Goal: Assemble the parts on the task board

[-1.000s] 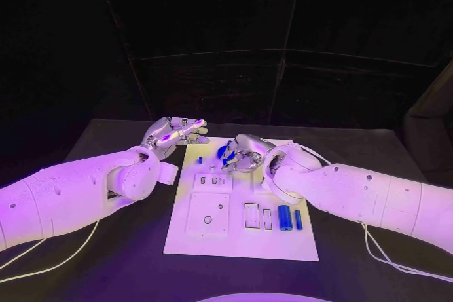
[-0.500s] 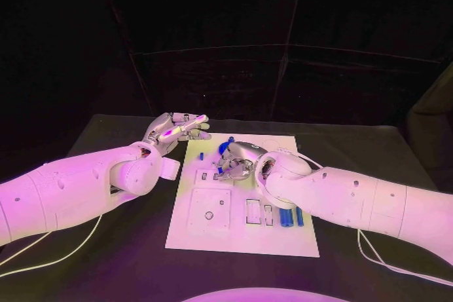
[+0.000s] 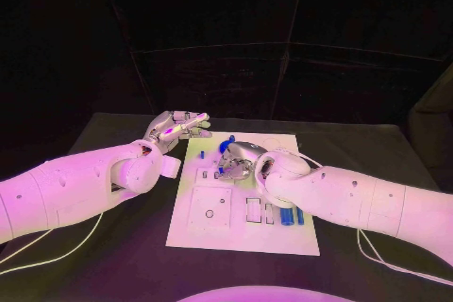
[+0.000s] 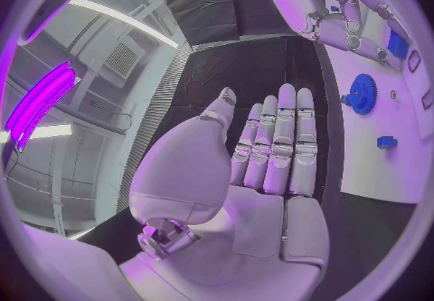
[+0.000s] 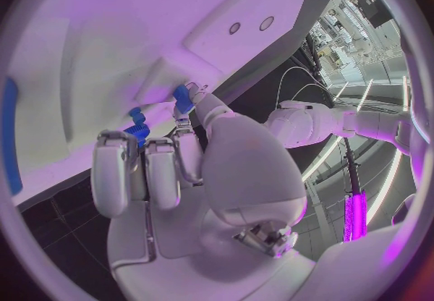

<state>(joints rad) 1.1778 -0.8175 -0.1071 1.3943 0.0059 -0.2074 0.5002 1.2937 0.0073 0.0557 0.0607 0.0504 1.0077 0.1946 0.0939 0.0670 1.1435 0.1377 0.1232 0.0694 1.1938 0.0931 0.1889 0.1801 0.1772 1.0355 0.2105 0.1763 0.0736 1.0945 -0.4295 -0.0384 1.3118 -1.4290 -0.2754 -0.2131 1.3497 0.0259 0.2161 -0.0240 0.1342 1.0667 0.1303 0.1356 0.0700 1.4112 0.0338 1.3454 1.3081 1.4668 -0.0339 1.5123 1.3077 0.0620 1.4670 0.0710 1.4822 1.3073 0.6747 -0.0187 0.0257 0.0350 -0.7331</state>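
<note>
Gripping hand: right hand (image 3: 236, 162) over the task board (image 3: 243, 240), fingers pinching a small blue peg (image 5: 137, 131).
Free hand: left hand (image 3: 175, 128) at board's 11 o'clock corner, flat, fingers straight, holding nothing.
Blue cylinders (image 3: 292, 215): board's 4 o'clock side.

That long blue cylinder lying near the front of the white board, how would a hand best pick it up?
Judging by its pose, from straight above, pinching across the middle of its length. The blue cylinder lies flat on the task board, long axis running away from the robot, so fingers can close on its two long rounded sides. A smaller blue piece lies close beside it, so that side is tight.
</note>
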